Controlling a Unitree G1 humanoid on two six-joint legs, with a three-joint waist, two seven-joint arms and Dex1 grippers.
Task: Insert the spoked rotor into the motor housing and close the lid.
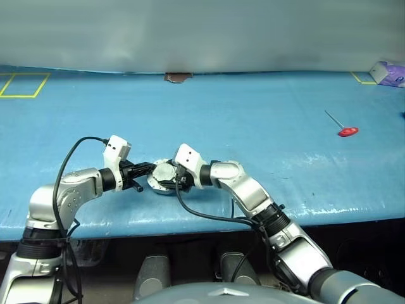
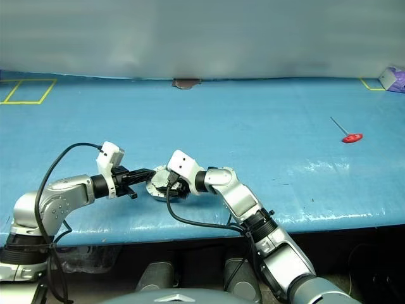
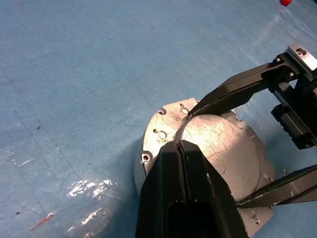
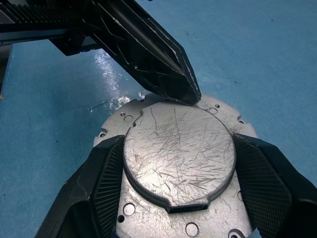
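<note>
I see a wide table covered in a blue sheet, running the full width of my head views. Near its front edge the motor housing sits flat on the sheet, a round silver metal part with small holes around its flange. Well off to the right lies a red-handled tool with a thin metal shaft. At the far right corner rests a purple and white pack. Yellow tape outlines mark the far left.

Left gripper, fingers pressed together, reaches right from a bent arm; right gripper, fingers spread wide, points left to meet it.
</note>
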